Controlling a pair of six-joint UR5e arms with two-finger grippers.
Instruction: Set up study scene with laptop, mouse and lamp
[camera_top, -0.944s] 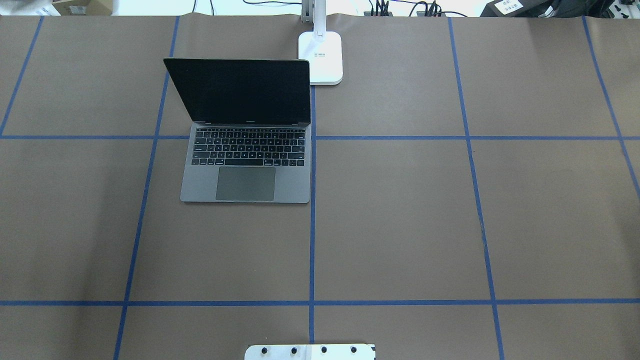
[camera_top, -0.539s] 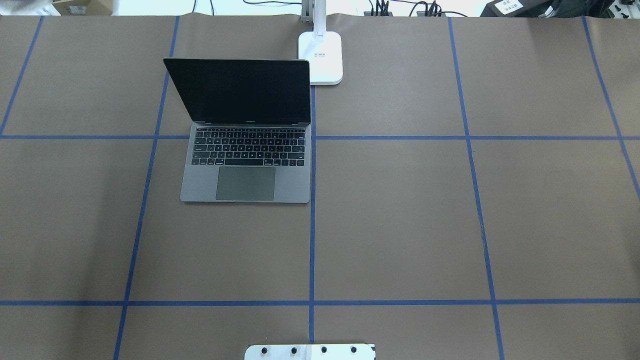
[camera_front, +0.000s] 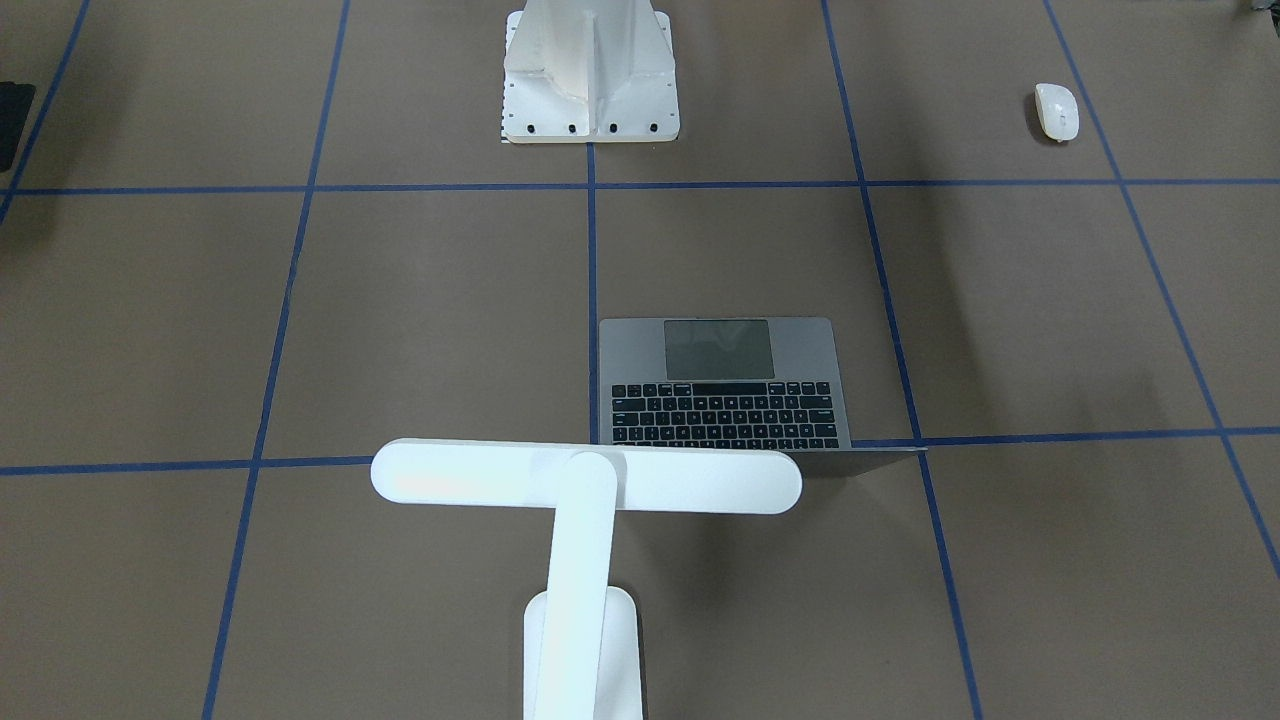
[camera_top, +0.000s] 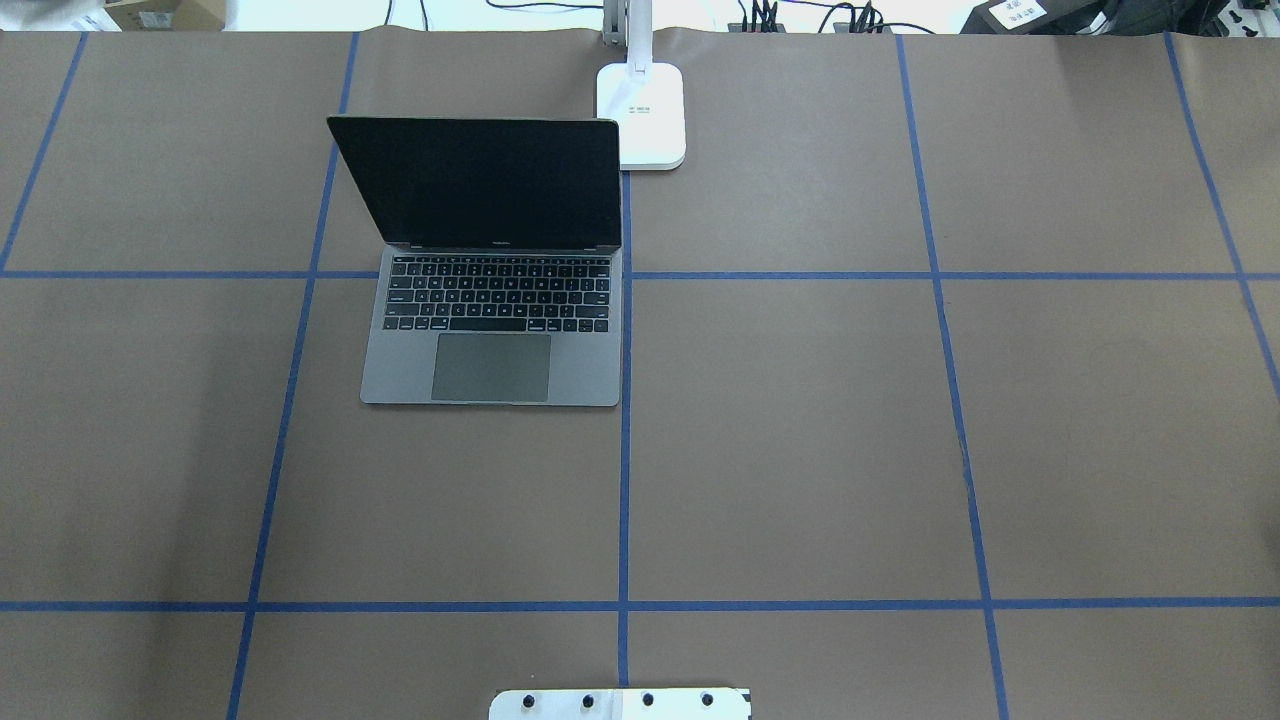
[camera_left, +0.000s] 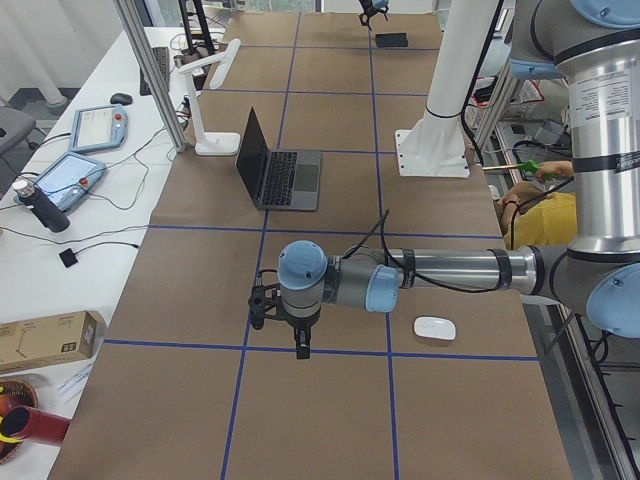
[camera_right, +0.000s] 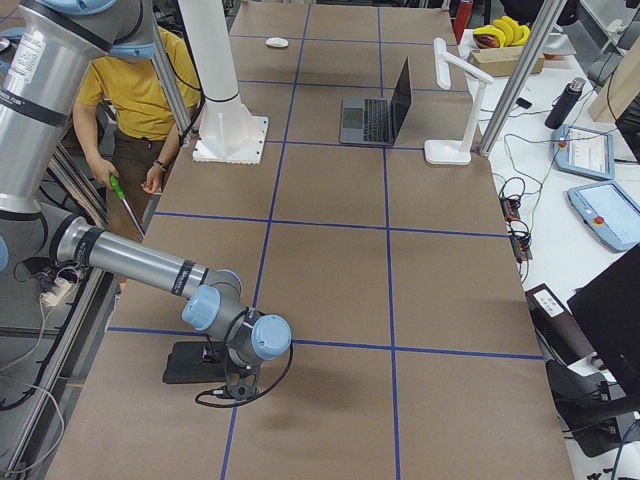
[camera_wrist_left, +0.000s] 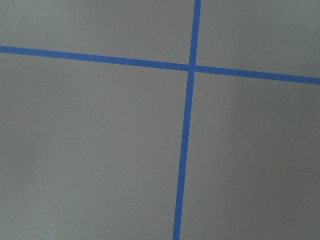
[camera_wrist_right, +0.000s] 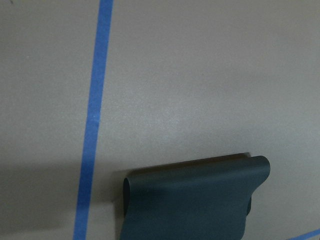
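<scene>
Since both end effectors showed only in the side views, we could not tell whether either was open or closed. Nearest the robot, the mouse (camera_left: 435, 328) lay on the worktop (camera_top: 800, 450) at the left end, close to the robot's edge. The left end effector (camera_left: 301, 345) hung over the worktop a little further out, by a blue tape crossing (camera_wrist_left: 190, 67) and apart from the mouse. At the right end, the right end effector (camera_right: 238, 388) pointed down just beside a black pad (camera_right: 188, 362), whose edge filled the bottom of that wrist's view. Further out, the laptop (camera_top: 490, 340) sat open just left of the centre tape line (camera_top: 624, 480), its dark screen facing the robot. Farthest, the lamp (camera_top: 641, 115) stood at the far edge, its base just beyond the laptop's right rear corner.
</scene>
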